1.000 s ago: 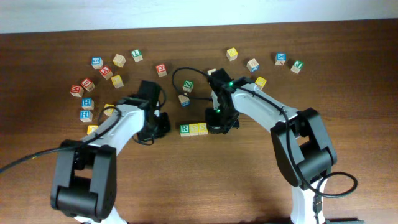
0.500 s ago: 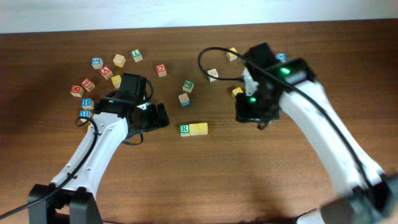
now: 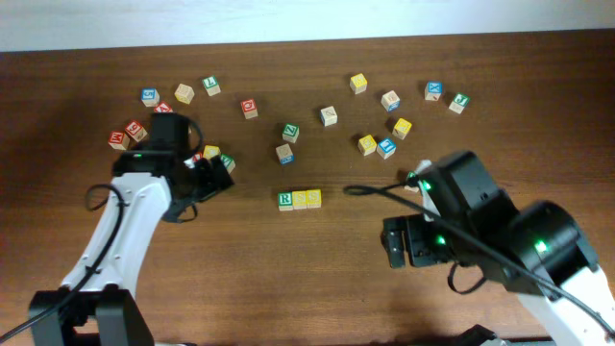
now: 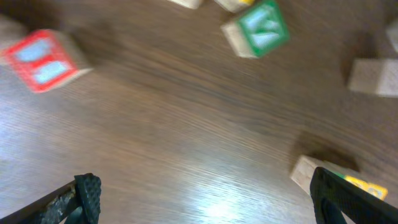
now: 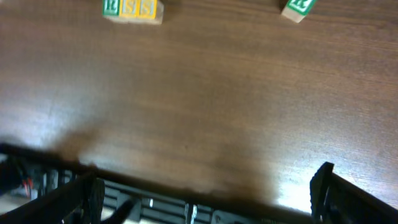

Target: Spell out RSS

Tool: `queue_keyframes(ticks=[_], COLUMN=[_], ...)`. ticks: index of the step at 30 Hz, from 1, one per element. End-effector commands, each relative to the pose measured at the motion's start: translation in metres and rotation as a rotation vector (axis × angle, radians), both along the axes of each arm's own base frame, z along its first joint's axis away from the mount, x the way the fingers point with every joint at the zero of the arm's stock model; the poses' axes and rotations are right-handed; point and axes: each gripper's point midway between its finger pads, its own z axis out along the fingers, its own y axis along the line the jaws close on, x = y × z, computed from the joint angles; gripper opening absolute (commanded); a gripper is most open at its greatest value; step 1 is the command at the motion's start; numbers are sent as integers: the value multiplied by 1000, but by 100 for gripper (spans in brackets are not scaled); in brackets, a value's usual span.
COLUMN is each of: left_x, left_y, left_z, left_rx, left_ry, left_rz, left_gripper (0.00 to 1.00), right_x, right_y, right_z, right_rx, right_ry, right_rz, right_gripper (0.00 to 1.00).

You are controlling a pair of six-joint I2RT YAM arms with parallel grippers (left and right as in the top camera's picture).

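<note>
A row of three blocks (image 3: 299, 199) lies mid-table: a green R (image 3: 285, 200), then two yellow S blocks (image 3: 307, 198), touching side by side. The right wrist view has the same row (image 5: 132, 8) at its top left. My left gripper (image 3: 215, 177) stands open left of the row, well apart from it, over bare wood (image 4: 205, 196) with nothing between its fingers. A yellow block (image 4: 306, 173) sits just beside its right finger. My right gripper (image 3: 405, 242) is open at the lower right, away from the row, and empty (image 5: 208, 199).
Loose letter blocks are scattered across the back of the table, among them a red one (image 3: 249, 108), a green one (image 3: 290, 132) and a blue one (image 3: 434, 90). A green block (image 5: 297, 7) lies near my right arm. A red block (image 4: 42, 59) and a green block (image 4: 256, 28) lie ahead of my left gripper.
Both grippers have opened and pulled away from the row. The right arm swung to the lower right; the left drew back to the left. The row stays in place.
</note>
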Motion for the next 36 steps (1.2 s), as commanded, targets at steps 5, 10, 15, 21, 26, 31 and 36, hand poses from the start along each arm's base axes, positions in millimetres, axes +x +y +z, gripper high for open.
queue_keyframes(ticks=[5, 10, 15, 21, 26, 31, 36], left_x=[1, 1, 1, 1, 1, 1, 1], left_y=[20, 20, 20, 20, 20, 20, 20], left_z=[6, 6, 6, 6, 6, 6, 6], left_rx=[9, 9, 9, 9, 9, 9, 9], left_ry=[-8, -8, -8, -8, -8, -8, -8], left_rz=[75, 75, 75, 75, 75, 75, 75], left_gripper=[99, 99, 99, 99, 99, 99, 99], right_x=[0, 4, 10, 15, 19, 37, 36], right_y=[-9, -7, -3, 0, 2, 1, -16], right_z=[-6, -13, -25, -41, -50, -37, -34], right_rx=[-11, -32, -63, -103, -127, -104, -73], right_ry=[-41, -7, 42, 108, 147, 11, -34], right_rz=[-57, -56, -55, -54, -54, -71, -131], right_gripper=[98, 98, 98, 98, 98, 98, 98])
